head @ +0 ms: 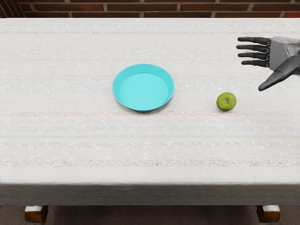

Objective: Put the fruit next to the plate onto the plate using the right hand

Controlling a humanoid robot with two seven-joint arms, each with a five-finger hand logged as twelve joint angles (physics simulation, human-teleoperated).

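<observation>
While the right hand point(265, 58) hangs above the bench point(70, 154) near its far right edge, fingers spread wide and thumb angled down, holding nothing, a green apple point(226, 101) sits on the pale cloth below and to the left of it, apart from the fingers. The turquoise plate point(165, 77) lies near the bench's middle, left of the apple and not touching it. A brick wall point(140, 7) runs behind.
</observation>
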